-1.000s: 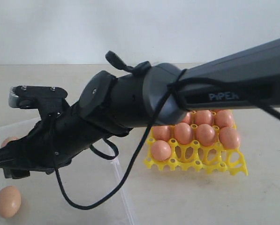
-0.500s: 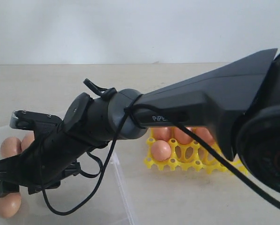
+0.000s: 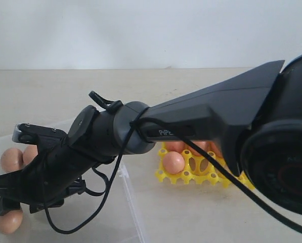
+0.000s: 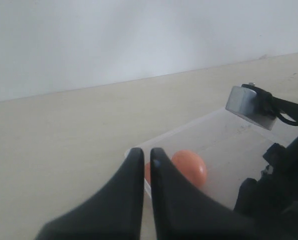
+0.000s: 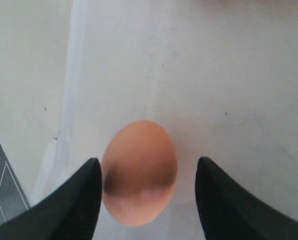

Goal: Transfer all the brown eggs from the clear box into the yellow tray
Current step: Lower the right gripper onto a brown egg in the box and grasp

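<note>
Evidently our right claw (image 5: 148, 164) stood part open astride a brown egg (image 5: 139, 175) in the clear box (image 3: 132, 207), holding nothing; our left claw (image 4: 145, 156) was shut, empty. Closing off-centre might have rolled or cracked it, well apart from the yellow tray (image 3: 191, 178).

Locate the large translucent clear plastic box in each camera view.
Exterior: the clear plastic box lies lower left, under the black right arm.
Left wrist: centre right, its rim beyond the shut left gripper.
Right wrist: its floor fills most of the picture.
Shared landmark: smooth pinkish-brown oval eggs lying inside it.
</note>
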Available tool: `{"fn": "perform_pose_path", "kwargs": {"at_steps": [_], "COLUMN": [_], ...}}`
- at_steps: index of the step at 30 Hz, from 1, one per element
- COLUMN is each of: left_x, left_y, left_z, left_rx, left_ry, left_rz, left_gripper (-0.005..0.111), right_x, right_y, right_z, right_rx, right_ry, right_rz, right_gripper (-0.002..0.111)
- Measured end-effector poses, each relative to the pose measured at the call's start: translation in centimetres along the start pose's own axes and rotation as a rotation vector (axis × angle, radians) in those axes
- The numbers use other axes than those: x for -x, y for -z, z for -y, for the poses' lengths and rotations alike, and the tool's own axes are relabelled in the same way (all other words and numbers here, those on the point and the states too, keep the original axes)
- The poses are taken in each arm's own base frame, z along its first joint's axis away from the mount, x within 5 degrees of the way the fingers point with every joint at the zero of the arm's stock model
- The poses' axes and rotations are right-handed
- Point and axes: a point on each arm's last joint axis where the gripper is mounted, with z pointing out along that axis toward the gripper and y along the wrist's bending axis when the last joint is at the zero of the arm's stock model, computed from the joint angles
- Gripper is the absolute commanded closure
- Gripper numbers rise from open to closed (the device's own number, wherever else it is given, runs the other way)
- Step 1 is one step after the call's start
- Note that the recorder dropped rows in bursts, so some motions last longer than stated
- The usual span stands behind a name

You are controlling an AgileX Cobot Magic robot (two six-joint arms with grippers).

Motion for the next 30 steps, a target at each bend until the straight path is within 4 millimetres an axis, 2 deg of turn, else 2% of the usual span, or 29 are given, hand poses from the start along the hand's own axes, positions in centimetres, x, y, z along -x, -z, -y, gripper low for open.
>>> {"fn": "perform_pose_path", "kwargs": {"at_steps": [14, 23, 30], "left_x": [0.0, 0.0, 0.0], "left_y": [0.0, 0.0, 0.0], "left_z": [0.0, 0.0, 0.0], "left_rx": [0.0, 0.0, 0.0], "left_ry": [0.0, 0.0, 0.0], "left_rz": [0.0, 0.0, 0.0], "left_gripper": [0.103, 0.103, 0.103], "right_x": [0.06, -0.71, -0.19], "right_y": [-0.83, -0.81, -0.84], "right_z": [0.36, 0.04, 0.28], "right_rx": [0.012, 0.049, 0.023], "right_ry": [-0.022, 0.008, 0.021], "right_rz": [-0.004, -0.087, -0.031], "right_gripper": [0.058, 0.058, 0.058]}}
